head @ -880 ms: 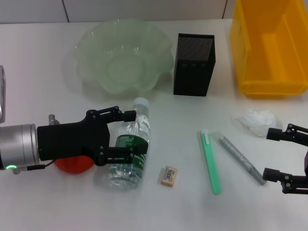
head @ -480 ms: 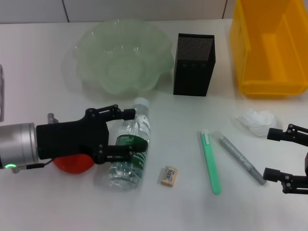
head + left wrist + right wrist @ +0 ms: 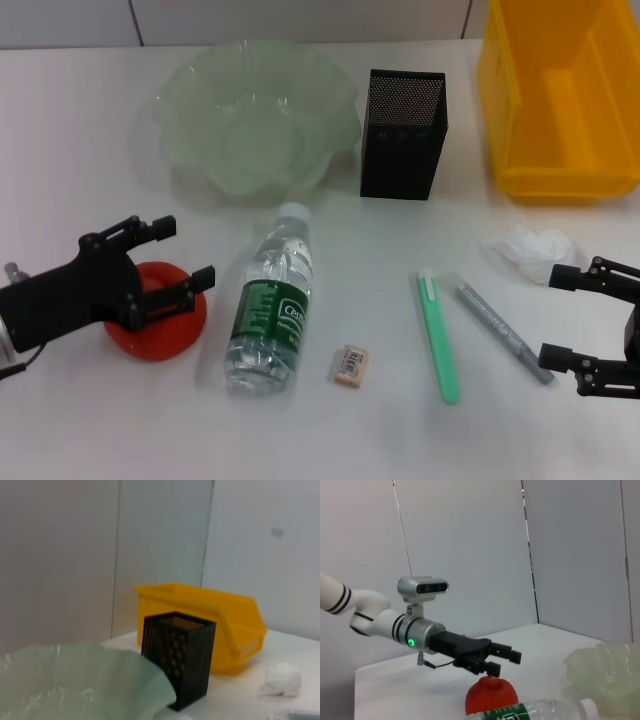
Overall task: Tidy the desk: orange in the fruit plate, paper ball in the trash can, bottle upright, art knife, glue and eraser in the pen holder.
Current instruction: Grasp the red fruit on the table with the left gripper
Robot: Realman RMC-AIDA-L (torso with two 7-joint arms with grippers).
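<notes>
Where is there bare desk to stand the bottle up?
Bare desk lies between the plate and the bottle, and between the holder and the knife. It is crowded around the eraser, and where the left gripper hangs over the orange.

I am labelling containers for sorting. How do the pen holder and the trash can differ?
The pen holder is black mesh, tall and narrow; the trash can is solid yellow plastic, much wider and lower. The pen holder stands beside the fruit plate; the trash can sits at the table's right end. Both stand upright with open tops.

Probably a lab: bare white table (image 3: 90, 120), plain grey panel walls (image 3: 470, 550).
</notes>
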